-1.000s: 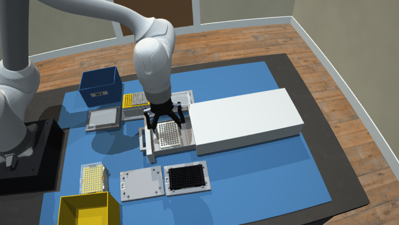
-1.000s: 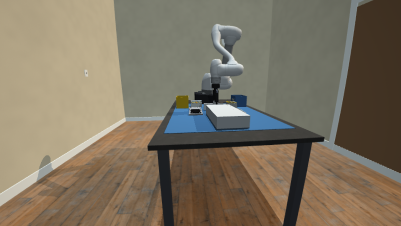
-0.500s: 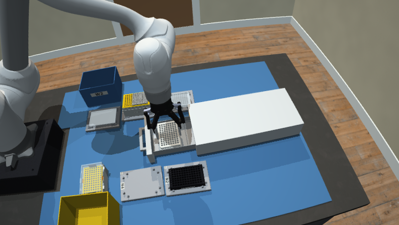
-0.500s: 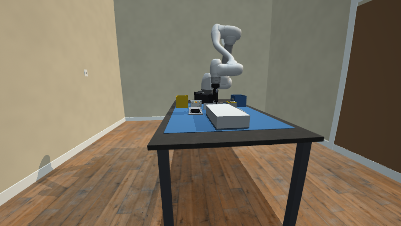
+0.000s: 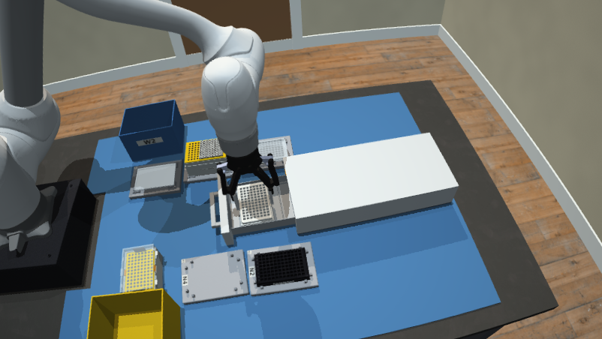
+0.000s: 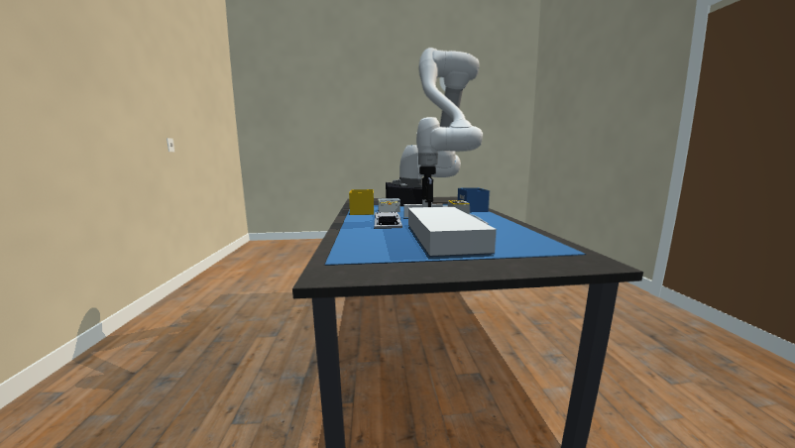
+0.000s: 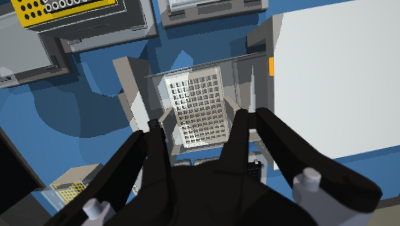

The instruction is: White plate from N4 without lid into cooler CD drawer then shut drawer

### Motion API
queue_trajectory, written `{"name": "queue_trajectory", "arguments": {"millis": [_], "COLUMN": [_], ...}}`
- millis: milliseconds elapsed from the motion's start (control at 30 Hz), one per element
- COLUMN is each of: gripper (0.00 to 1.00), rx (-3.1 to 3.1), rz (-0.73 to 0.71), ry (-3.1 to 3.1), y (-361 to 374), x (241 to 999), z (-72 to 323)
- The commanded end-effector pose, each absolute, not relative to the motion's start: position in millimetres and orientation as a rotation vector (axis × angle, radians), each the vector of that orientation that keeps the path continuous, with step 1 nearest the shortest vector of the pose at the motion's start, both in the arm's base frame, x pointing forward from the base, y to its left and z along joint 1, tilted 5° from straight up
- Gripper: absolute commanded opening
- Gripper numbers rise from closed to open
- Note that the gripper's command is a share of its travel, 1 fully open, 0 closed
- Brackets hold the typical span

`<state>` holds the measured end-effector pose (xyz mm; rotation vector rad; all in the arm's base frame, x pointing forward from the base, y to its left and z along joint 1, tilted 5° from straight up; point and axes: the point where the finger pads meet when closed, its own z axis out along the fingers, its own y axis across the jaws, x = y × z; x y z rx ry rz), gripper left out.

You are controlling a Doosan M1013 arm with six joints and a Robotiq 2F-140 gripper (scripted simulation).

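The cooler CD (image 5: pixel 371 178) is a long white box, and its grey drawer stands pulled out toward the arm's base, bar handle (image 5: pixel 217 210) at the near end. An amber lamp (image 7: pixel 271 66) glows on the cooler's front. My gripper (image 5: pixel 251 189) points straight down over the drawer and is shut on the white well plate (image 5: pixel 254 202), one finger on each long edge. The plate is right way up, level, with its long side across the drawer. It shows between my fingers in the wrist view (image 7: pixel 200 107). I cannot tell whether it touches the drawer floor. Nest N4 (image 5: pixel 214 275) is bare.
Nest N2 (image 5: pixel 281 265) holds a black plate. A lidded tip box (image 5: pixel 139 269) and a yellow bin (image 5: pixel 132 313) stand at the front left. Behind the drawer are a blue bin W2 (image 5: pixel 152 128), a lidded plate nest (image 5: pixel 155 176), a yellow tip rack (image 5: pixel 204 149) and another white plate (image 5: pixel 272 147).
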<state>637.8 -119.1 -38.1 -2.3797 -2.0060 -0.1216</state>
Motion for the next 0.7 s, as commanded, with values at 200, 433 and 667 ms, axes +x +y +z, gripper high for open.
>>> {"name": "queue_trajectory", "arguments": {"millis": [200, 433, 667], "gripper": [0.00, 0.00, 0.00], "rx": [-2.373, -2.373, -2.373], "rz": [-0.123, -0.123, -0.123], "ry": [-2.011, -2.011, -2.011], "y": [-116.4, -116.2, -116.0], "x": [636.0, 636.1, 636.2], "z": [-41.4, -43.7, -46.0]}}
